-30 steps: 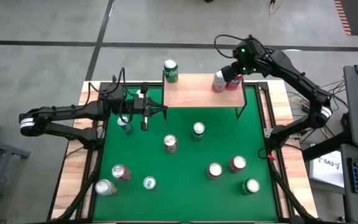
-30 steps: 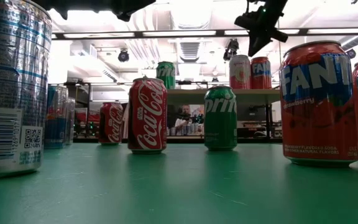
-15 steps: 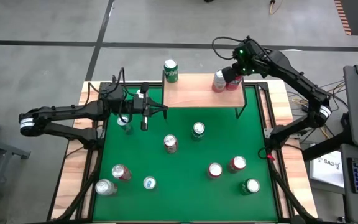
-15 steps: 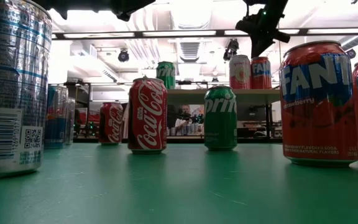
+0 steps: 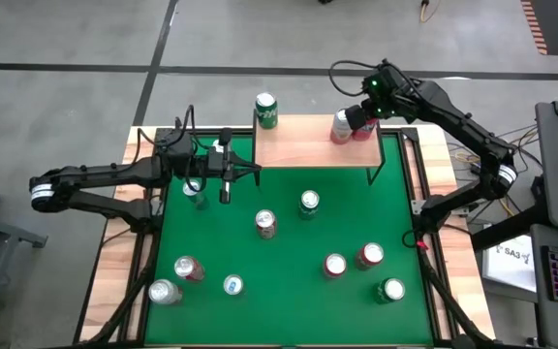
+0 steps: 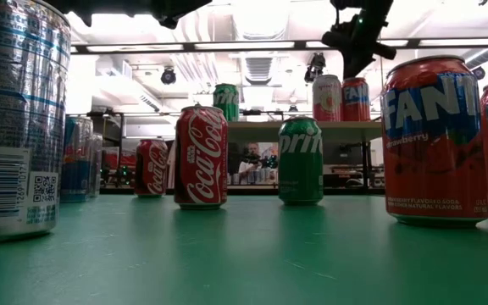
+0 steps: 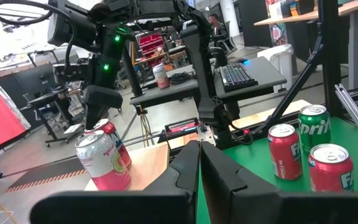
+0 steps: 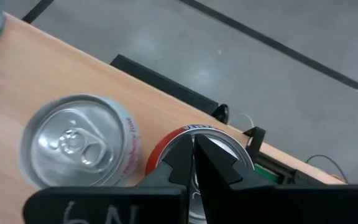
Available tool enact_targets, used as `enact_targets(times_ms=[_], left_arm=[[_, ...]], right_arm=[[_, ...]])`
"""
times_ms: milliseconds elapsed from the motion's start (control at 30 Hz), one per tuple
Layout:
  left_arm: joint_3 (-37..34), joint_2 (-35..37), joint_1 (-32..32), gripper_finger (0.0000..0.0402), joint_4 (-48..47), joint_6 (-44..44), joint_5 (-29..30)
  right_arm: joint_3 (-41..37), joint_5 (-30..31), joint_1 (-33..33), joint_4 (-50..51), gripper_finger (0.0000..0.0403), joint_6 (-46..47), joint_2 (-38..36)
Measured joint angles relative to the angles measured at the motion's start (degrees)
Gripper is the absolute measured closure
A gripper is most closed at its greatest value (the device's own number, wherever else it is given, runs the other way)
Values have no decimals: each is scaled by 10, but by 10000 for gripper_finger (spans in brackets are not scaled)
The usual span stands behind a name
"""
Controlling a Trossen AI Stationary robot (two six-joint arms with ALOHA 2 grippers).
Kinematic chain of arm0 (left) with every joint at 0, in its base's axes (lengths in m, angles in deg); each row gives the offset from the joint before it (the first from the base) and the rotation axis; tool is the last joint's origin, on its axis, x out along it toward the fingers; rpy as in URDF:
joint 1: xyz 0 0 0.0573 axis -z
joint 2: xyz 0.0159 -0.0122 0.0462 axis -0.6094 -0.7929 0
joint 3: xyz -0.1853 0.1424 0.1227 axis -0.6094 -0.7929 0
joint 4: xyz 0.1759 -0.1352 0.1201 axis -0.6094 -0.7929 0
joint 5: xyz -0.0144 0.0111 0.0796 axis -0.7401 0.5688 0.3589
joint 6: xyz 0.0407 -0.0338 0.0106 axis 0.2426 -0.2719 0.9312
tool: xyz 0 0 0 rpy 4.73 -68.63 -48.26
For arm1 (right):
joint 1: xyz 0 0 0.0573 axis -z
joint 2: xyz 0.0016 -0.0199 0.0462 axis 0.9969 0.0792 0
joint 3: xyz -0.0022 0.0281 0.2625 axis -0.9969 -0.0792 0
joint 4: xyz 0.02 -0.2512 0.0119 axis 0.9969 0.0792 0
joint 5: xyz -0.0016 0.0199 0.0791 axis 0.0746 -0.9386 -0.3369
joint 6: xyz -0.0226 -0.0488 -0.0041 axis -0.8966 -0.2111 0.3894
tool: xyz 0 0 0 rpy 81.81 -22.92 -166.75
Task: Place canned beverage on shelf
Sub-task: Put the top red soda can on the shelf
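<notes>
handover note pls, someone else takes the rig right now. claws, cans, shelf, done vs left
Right claw: shut, empty, hovering over the red can at the shelf's right end.
Left claw: shut, empty, hanging over the green table beside the shelf's left edge.
Shelf: three cans upright on top, the green can at the back-left corner, the pink can and the red can side by side at the right.
Done: those three are placed.
Left: ten cans stand on the green table, none gripped. Pick one and put it on the bare middle of the board.
</notes>
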Motion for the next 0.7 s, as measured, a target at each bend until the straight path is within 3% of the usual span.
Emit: enact_targets(times_ms=[700], left_arm=[[0, 0, 0, 402, 0, -6, 0]], right_arm=[[-10, 32, 0, -26, 392, -38, -5]])
